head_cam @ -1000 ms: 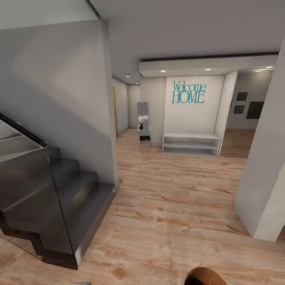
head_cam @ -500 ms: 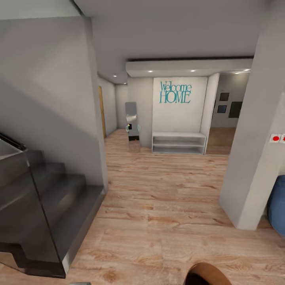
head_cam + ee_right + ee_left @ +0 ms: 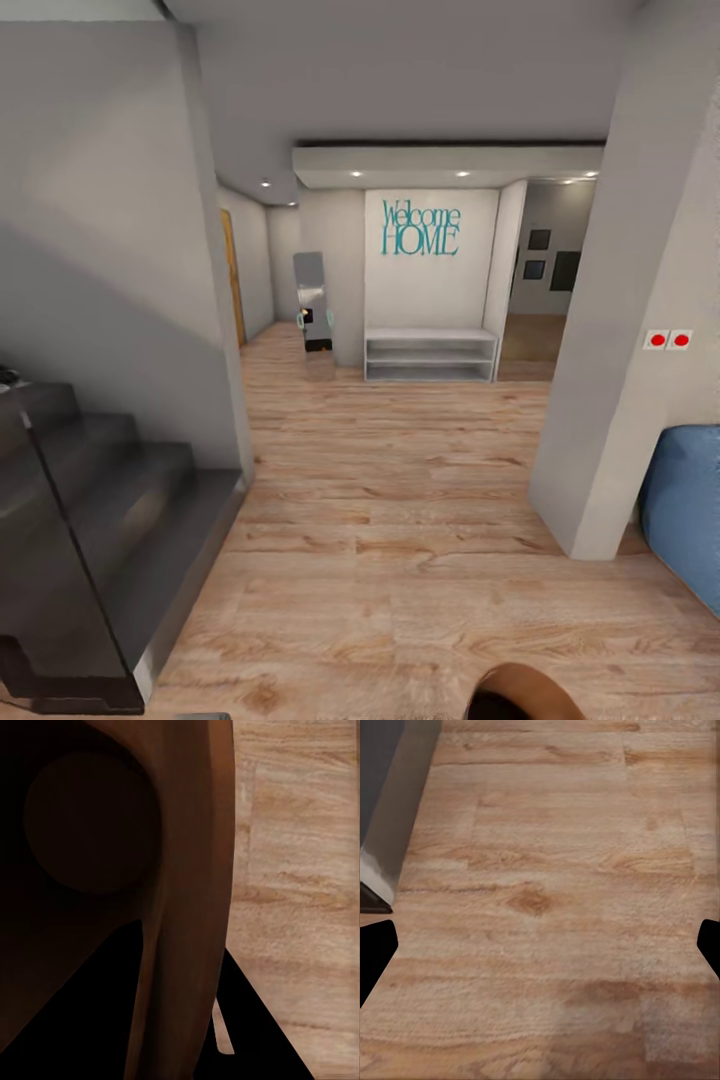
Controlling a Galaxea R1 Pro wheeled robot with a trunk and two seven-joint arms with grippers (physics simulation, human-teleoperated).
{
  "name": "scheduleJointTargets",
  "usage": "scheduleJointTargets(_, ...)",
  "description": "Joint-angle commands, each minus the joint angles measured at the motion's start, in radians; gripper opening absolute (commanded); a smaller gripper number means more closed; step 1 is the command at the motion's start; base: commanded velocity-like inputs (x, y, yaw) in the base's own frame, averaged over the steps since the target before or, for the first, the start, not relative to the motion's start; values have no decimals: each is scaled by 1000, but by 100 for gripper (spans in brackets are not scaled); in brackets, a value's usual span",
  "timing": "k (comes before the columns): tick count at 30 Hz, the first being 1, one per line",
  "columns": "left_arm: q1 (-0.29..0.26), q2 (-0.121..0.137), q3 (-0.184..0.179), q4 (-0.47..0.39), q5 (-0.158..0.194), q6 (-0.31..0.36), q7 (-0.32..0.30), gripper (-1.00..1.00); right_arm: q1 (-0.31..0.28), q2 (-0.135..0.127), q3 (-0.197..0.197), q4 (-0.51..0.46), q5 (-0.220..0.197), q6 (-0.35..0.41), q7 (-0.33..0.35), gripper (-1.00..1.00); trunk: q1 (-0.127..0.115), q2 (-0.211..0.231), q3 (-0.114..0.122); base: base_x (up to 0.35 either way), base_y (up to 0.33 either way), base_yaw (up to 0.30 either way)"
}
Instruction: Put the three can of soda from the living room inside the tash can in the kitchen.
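The tash can's copper-brown rim (image 3: 520,692) pokes into the bottom edge of the head view. In the right wrist view its glossy brown inside (image 3: 97,832) is close up, and my right gripper (image 3: 180,1020) is shut on its wall, one dark finger on each side. My left gripper (image 3: 540,949) is open, fingertips wide apart over bare wood planks, holding nothing. The cans of soda are out of view. A blue sofa corner (image 3: 690,510) of the living room shows at the right edge.
Dark stairs (image 3: 90,520) with a glass panel stand at the left. A grey pillar (image 3: 620,350) with red switches rises at the right. Wood floor (image 3: 400,520) runs ahead to a white bench shelf (image 3: 430,355), a standing mirror (image 3: 312,305) and a doorway (image 3: 545,300).
The whole head view has slid left as the camera turned and moved: the stairs show less, and the pillar's switches and the blue sofa have come into view. The bin rim stays at the bottom edge.
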Motion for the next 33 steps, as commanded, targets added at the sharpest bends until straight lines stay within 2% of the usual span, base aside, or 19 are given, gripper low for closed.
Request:
scheduleJointTargets(1,0,0,0,0,0,0,0,100,-1,0,-6,-2,-8,1,6,-100,0,0,-1,0,0,-124)
scheduleJointTargets(11,0,0,0,-1,0,0,0,100,-1,0,-7,-3,-8,1,6,-100,0,0,-16,0,0,-130)
scheduleJointTargets(33,0,0,-3,0,-4,3,-2,100,-1,0,-7,-3,-8,1,6,-100,-84,154,22,0,0,-138)
